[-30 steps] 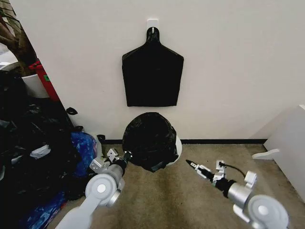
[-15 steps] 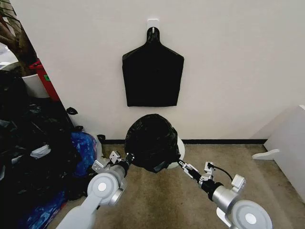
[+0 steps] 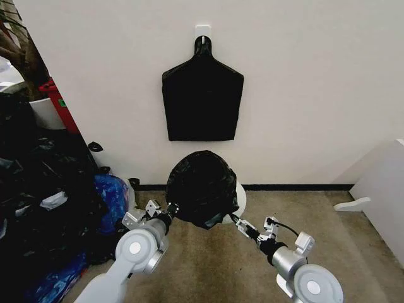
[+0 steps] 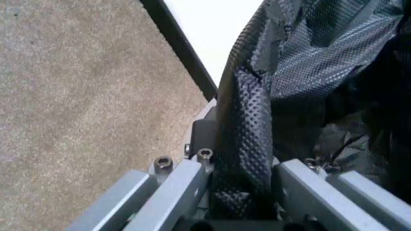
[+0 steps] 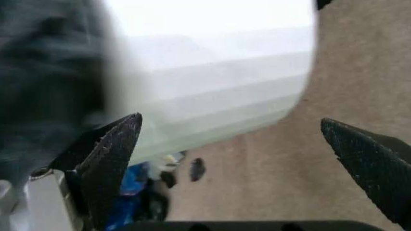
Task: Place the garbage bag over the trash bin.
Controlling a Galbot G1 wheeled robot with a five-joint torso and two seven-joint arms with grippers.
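Garbage bag point(image 3: 202, 188) is draped over the trash bin point(image 3: 237, 197), which stands on carpet by the far wall, centre of scene; only a strip of white rim shows at the bag's right side. Flat black bundle point(image 3: 202, 98) hangs on the wall above it. Left gripper point(image 3: 168, 210) is at the bag's near-left edge, fingers closed w/ a fold of the bag pinched between them; the textured black film runs up btwn the jaws in left wrist view point(image 4: 247, 159). Right gripper point(image 3: 235, 220) is at the bin's near-right side, just under the rim, fingers point(image 5: 106, 161) spread wide, holding nothing; bin wall sits btwn them. Blue plastic bag point(image 3: 111, 192) lies left of the bin.
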